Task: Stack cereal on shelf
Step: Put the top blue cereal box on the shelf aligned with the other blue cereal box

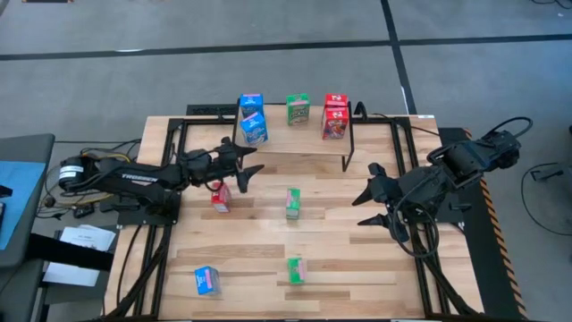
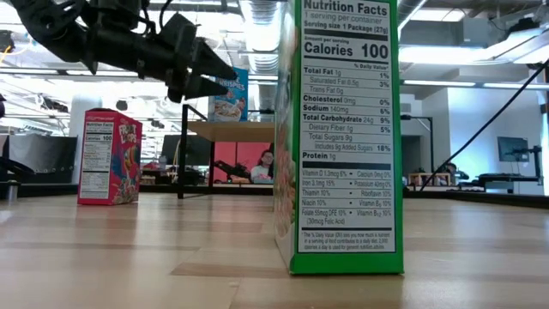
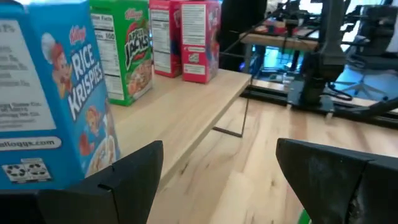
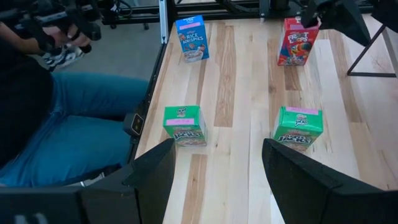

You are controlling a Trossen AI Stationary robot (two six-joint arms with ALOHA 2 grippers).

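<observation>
The shelf (image 1: 304, 143) stands at the table's far middle. Its plank carries two blue cereal boxes (image 1: 254, 130), one green box (image 1: 298, 109) and two red boxes (image 1: 335, 119), all upright. My left gripper (image 1: 250, 161) is open and empty, just in front of the shelf's left end, beside the blue Rice Krispies box (image 3: 56, 93). On the table stand a red box (image 1: 221, 198), two green boxes (image 1: 292, 203) (image 1: 296, 268) and a blue box (image 1: 207, 280). My right gripper (image 1: 359, 211) is open and empty at the right.
The shelf's black legs (image 1: 348, 143) stand at its two ends. A green box (image 2: 343, 137) fills the low view's middle. A person's legs (image 4: 68, 124) show beyond the table's near edge. Bare tabletop (image 1: 357, 259) lies at the near right.
</observation>
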